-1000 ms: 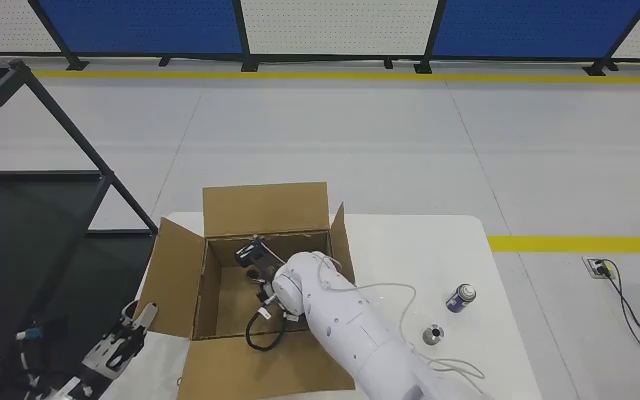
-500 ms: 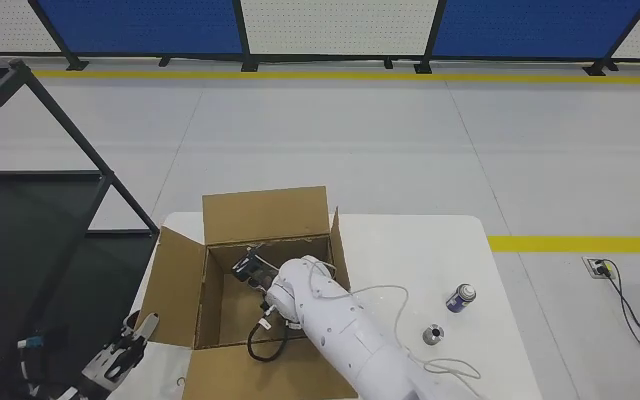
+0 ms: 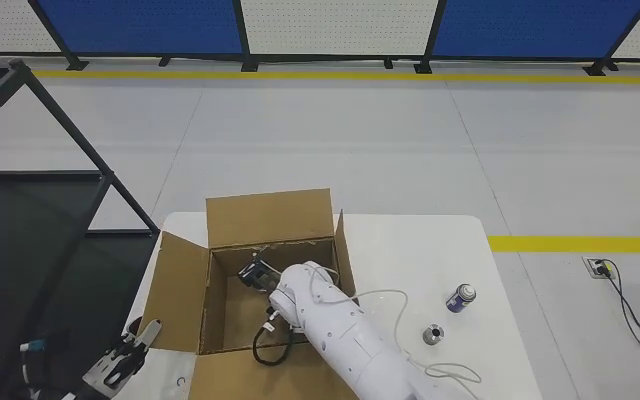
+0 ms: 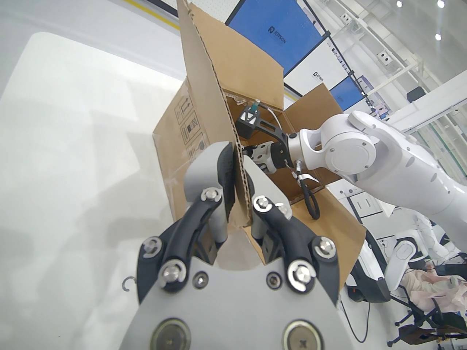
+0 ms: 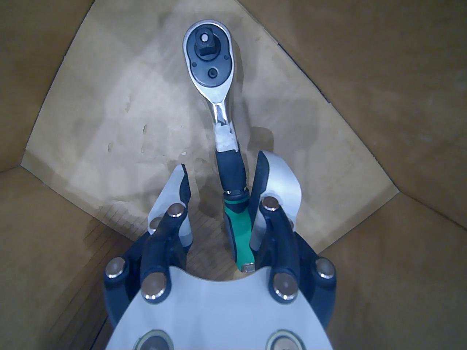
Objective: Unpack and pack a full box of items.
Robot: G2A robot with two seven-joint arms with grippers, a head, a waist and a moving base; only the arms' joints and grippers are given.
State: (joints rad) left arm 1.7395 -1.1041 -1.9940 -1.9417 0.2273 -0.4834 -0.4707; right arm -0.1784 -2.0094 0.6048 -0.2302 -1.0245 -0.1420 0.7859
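An open cardboard box (image 3: 230,305) stands on the white table (image 3: 420,250). My left gripper (image 4: 237,160) is shut on the edge of the box's side flap (image 4: 204,85), at the table's near left corner (image 3: 145,333). My right arm (image 3: 315,310) is down inside the box. On the box floor (image 5: 120,111) lies a ratchet wrench (image 5: 209,59) with a chrome head and a black and green handle. My right gripper (image 5: 222,180) is open, its fingers on either side of the handle, closer to one finger (image 5: 271,176).
A small can (image 3: 460,297) and a small metal socket (image 3: 432,334) stand on the table to the right of the box. The box walls (image 5: 365,38) rise close around the right gripper. A black cable loop (image 3: 265,345) hangs from the right wrist inside the box.
The side flap held by my left gripper has moved slightly toward the table's front edge, and the box has shifted slightly. The left gripper has drawn a little nearer to the table's front edge.
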